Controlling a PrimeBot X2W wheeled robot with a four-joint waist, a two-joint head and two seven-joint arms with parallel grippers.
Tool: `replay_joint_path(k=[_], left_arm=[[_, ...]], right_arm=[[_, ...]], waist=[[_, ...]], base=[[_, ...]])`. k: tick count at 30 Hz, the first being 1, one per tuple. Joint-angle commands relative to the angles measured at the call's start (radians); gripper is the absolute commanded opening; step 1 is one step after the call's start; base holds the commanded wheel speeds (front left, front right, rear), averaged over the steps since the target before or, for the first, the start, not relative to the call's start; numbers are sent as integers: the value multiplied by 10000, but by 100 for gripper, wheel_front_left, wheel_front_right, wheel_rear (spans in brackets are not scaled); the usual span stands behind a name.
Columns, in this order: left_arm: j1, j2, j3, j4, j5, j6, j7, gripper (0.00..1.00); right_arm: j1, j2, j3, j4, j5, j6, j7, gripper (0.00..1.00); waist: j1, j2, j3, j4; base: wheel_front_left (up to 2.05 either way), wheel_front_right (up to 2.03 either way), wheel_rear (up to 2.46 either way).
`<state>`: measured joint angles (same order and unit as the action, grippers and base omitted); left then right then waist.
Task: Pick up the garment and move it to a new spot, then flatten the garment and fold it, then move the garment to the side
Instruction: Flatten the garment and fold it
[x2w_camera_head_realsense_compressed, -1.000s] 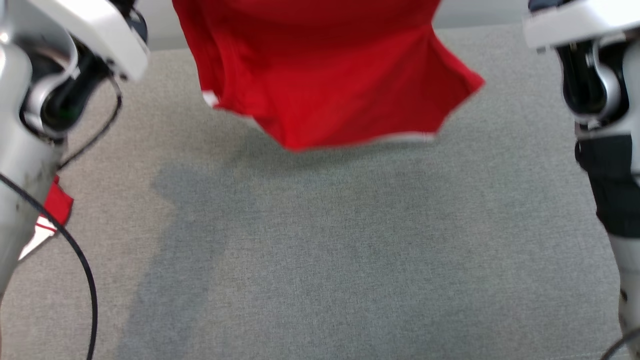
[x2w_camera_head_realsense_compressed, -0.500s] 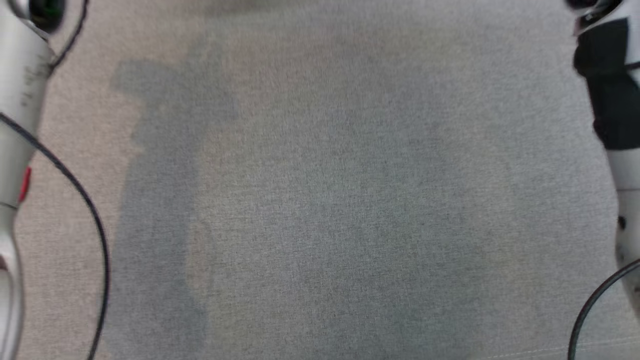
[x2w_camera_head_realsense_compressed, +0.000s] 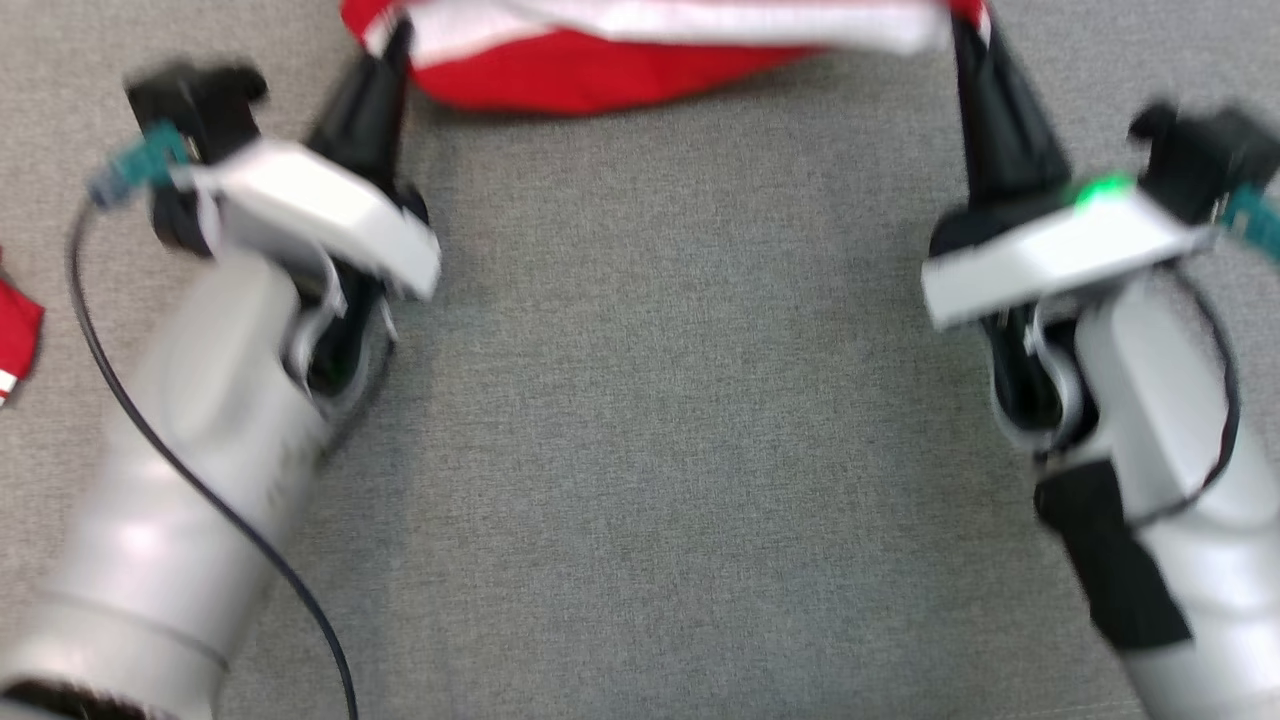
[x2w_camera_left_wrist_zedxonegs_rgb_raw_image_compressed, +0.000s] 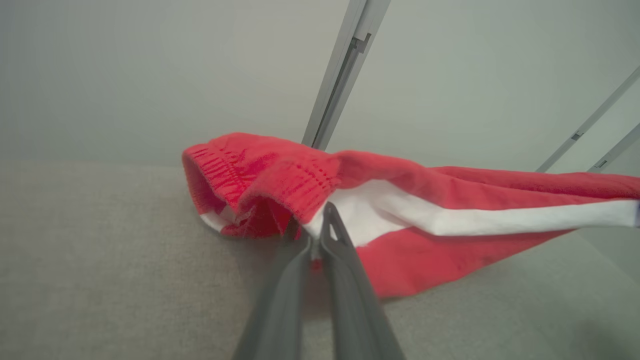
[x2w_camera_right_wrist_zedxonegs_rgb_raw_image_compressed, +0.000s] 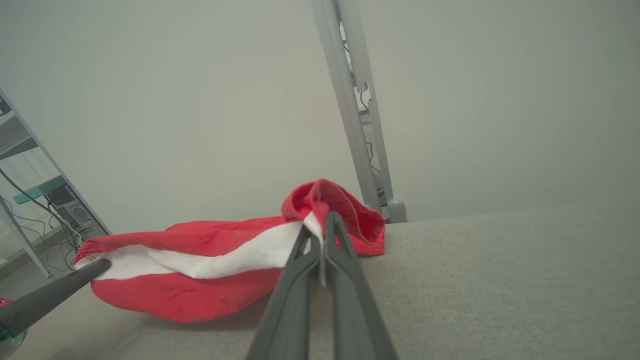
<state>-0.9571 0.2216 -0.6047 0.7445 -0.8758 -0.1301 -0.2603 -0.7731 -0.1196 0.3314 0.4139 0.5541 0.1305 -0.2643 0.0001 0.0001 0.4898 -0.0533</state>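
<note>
The garment (x2w_camera_head_realsense_compressed: 600, 70) is red with a white band and hangs stretched between my two grippers over the far part of the grey table (x2w_camera_head_realsense_compressed: 660, 400). My left gripper (x2w_camera_head_realsense_compressed: 392, 40) is shut on its left end, where the left wrist view shows the dark fingers pinching the ribbed hem of the garment (x2w_camera_left_wrist_zedxonegs_rgb_raw_image_compressed: 425, 260). My right gripper (x2w_camera_head_realsense_compressed: 962, 30) is shut on the right end. In the right wrist view that gripper (x2w_camera_right_wrist_zedxonegs_rgb_raw_image_compressed: 321, 225) pinches the white band, and the garment (x2w_camera_right_wrist_zedxonegs_rgb_raw_image_compressed: 200, 295) sags down to the table. The left gripper (x2w_camera_left_wrist_zedxonegs_rgb_raw_image_compressed: 316, 232) holds the cloth a little above the surface.
Another red cloth (x2w_camera_head_realsense_compressed: 15, 335) lies at the table's left edge. A grey metal post (x2w_camera_right_wrist_zedxonegs_rgb_raw_image_compressed: 355, 125) stands behind the table's far edge against a pale wall. Shelving with cables (x2w_camera_right_wrist_zedxonegs_rgb_raw_image_compressed: 45, 210) stands off to one side. A black cable (x2w_camera_head_realsense_compressed: 150, 430) runs along my left arm.
The head camera has shifted. A second ago the garment hung high above the table; now both grippers are in view, holding it stretched low at the far side.
</note>
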Motion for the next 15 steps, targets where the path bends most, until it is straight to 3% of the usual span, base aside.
replay_joint_path(k=[1, 8, 15], left_arm=[[830, -18, -110, -408, -45, -10, -34, 0], [3209, 223, -295, -1881, -195, 105, 14, 0], [5188, 1098, -479, -3815, -382, 645, 474, 0]], right_arm=[[829, -71, 29, -407, 152, 7, -20, 0], [3428, -122, -40, -1446, 503, 7, -21, 0], [5528, -220, -248, -2065, 630, 7, 72, 0]], waist=[[-1, -1, -252, 38], [-1, -1, -893, 16], [-1, -1, -1652, -26]], base=[[0, 0, 0], [0, 0, 0], [0, 0, 0]])
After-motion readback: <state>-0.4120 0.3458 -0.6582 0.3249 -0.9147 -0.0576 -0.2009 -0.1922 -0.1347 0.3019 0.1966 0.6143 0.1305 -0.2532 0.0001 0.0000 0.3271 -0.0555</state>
